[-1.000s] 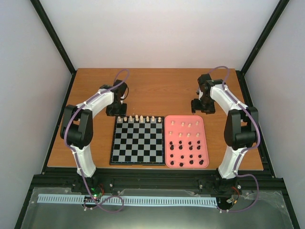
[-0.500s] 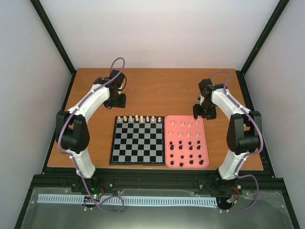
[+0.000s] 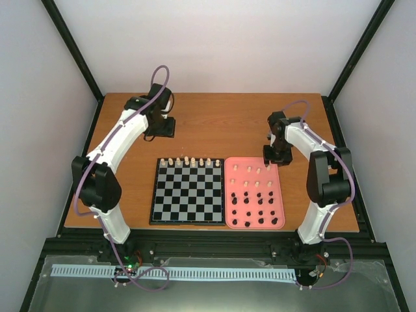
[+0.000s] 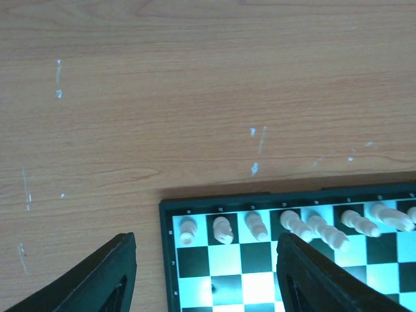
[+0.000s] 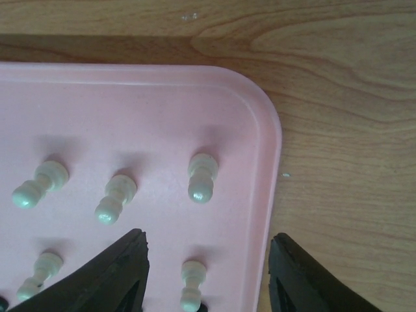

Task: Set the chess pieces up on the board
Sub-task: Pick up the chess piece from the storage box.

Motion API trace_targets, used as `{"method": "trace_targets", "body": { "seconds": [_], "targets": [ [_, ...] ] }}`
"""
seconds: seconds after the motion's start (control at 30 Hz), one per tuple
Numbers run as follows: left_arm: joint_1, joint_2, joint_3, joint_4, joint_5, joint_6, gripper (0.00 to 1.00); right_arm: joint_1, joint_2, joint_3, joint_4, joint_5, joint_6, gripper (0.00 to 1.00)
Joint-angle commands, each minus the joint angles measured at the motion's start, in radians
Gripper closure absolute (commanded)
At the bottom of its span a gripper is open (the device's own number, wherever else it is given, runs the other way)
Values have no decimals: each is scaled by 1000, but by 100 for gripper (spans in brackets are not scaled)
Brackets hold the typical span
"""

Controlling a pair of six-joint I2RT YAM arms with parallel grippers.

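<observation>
- cream pawns (image 5: 201, 177) sit in the pink tray (image 5: 268, 140), black pieces (image 3: 260, 207) nearer in it; a cream row (image 4: 223, 229) lines the board (image 3: 188, 195) at its far edge
- tiny, light, smooth, tippy I reckon, so pinch the neck under the head
- my right jaws are spread, empty, over the tray's corner pawns; left jaws spread, empty, over the board's far-left corner

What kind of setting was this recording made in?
Most likely a lab robot cell, not a home: plain white panels in black framing wall in a wooden table, and a slotted rail runs along the front.
</observation>
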Motion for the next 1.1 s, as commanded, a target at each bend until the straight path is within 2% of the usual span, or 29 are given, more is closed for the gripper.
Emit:
{"method": "trace_targets", "body": {
  "seconds": [0.0,0.1,0.23,0.6,0.73,0.9,1.07],
  "targets": [
    [-43,-21,39,-38,22,-12,39,5,50,16,31,5,11,50],
    [-59,-20,34,-37,31,-16,39,5,73,18,37,14,9,56],
    [-65,-25,27,-36,34,-17,39,5,100,16,51,14,5,57],
    [-69,-26,5,-23,45,-20,39,5,170,59,64,29,7,71],
    [-69,-26,-3,-19,48,-19,39,5,178,67,64,36,8,83],
    [-69,-22,-6,-16,51,-17,39,5,153,67,44,36,14,96],
    [-69,-28,-19,-8,54,-16,39,28,81,95,-3,28,32,97]
  ]
}}
